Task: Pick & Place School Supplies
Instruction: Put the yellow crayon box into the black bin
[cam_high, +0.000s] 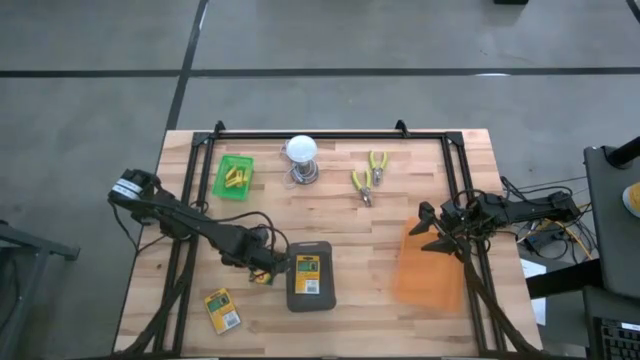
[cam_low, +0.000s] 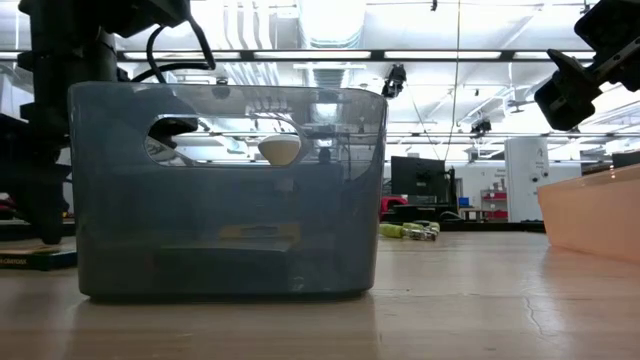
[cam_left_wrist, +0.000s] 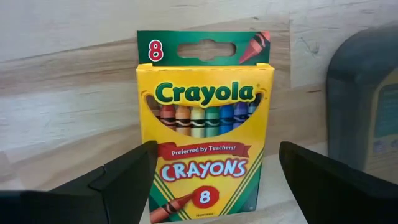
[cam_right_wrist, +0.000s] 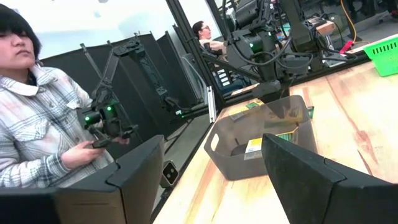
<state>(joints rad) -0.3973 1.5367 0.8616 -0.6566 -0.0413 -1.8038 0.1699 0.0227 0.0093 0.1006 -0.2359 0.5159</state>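
landmark: i place everything off the grey bin (cam_high: 309, 276), which sits near the front middle of the table (cam_high: 400, 215).
left gripper: my left gripper (cam_high: 265, 270) is low, just beside the bin on its left; jaws stand wide and hold nothing.
target: through my left wrist view a crayon box (cam_left_wrist: 203, 127) lies flat on the wood between the two fingers (cam_left_wrist: 112, 180), not touched yet, with the bin just off to one side.
other supplies: one crayon box (cam_high: 309, 274) already lies inside the bin; another (cam_high: 222, 309) lies left of the bin and nearer the front edge; small yellow sticks (cam_high: 236, 178) sit in the green tray (cam_high: 233, 177), well behind the bin to its left.
handling: i judge the box light, thin card, stiff across its flat faces but easy to crush; glossy print may slip.
grip: i'd pinch across the long side edges, mid-length, gently.
right gripper: my right gripper (cam_high: 428, 230) waits raised, right of the bin by the orange bin (cam_high: 429, 268); jaws wide, empty.
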